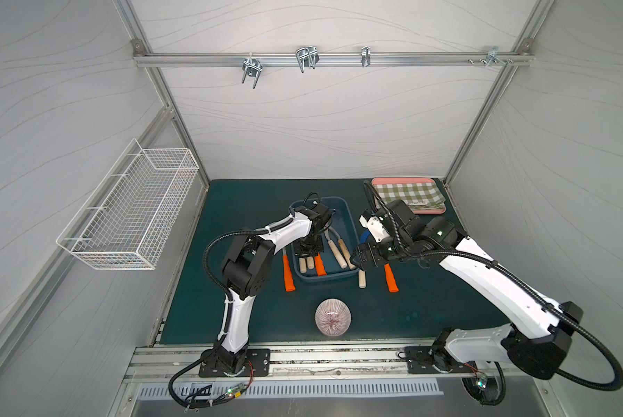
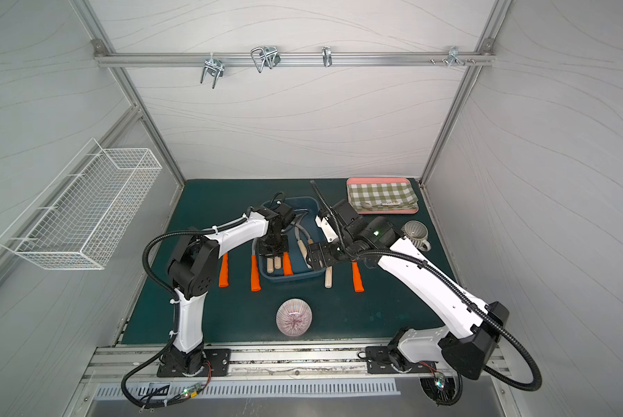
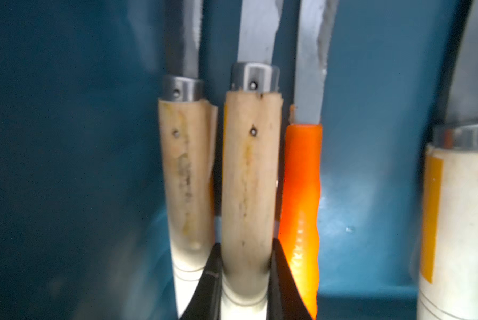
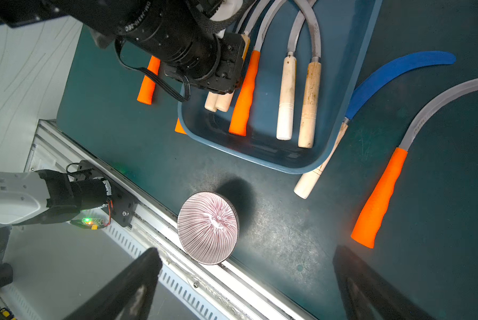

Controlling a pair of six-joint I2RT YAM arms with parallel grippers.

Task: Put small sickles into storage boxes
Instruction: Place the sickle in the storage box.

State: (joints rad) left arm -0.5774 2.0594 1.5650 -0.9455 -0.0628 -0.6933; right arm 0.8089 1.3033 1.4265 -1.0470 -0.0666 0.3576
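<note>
In the middle of both top views sat the blue storage box [image 1: 342,213]. The left arm's jaws were down inside it, closed tight on the middle of a wood-handled sickle's handle. We judged that this mid-handle grip let the handle lie parallel, close beside its wooden neighbour [image 3: 186,171] and an orange-handled one [image 3: 301,188], so the row packed neatly. The right arm's jaws stood wide open and empty just right of the box. They hung above the blue-bladed sickle [image 4: 393,72] and an orange-handled sickle [image 4: 379,199] on the surface [image 4: 287,235], probably placed for the next pick.
</note>
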